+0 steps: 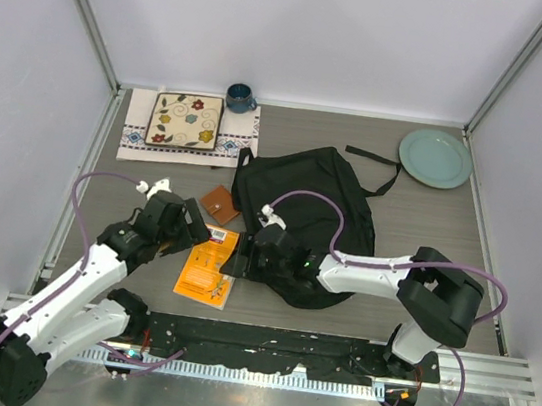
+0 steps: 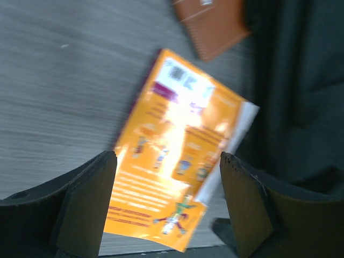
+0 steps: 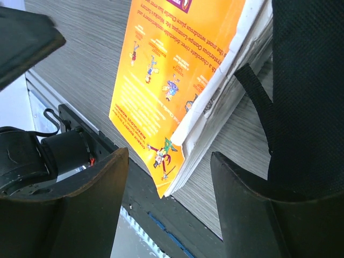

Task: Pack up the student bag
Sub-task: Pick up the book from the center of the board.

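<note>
Lying slumped at mid-table, the student bag (image 1: 316, 204) is one large black soft fabric pack. Its weave is matt, its near end rounded, and one thin strap trails toward the far right. One table (image 1: 427, 245), grey with a fine wood grain. One book (image 1: 208, 267) lies flat just left of the bag's near end: a glossy orange paperback, rectangular, white page block showing along its edge, small cartoon figures on the cover. It has a white barcode panel at one end. The fine print is mostly too small to read, though one line in the right wrist view seems to read "a chocolate river". One small brown wallet (image 1: 219, 203), leather-like with pale stitching, lies just beyond the book, beside the bag. Far left is one white cloth (image 1: 137, 134) with embroidered borders, carrying one square cream plate (image 1: 185, 120) with a floral pattern. One dark blue mug (image 1: 238, 97) stands at the cloth's far right corner. One round pale-green plate (image 1: 436, 158) sits at the far right corner, apart from the bag. Two arms, white and black. The left gripper (image 2: 166, 207) hangs above the book, jaws spread wide, holding nothing. The right gripper (image 3: 166, 207) is low at the bag's near-left edge, jaws also apart and empty, with the book's corner seen between its black fingers (image 3: 91, 209).
</note>
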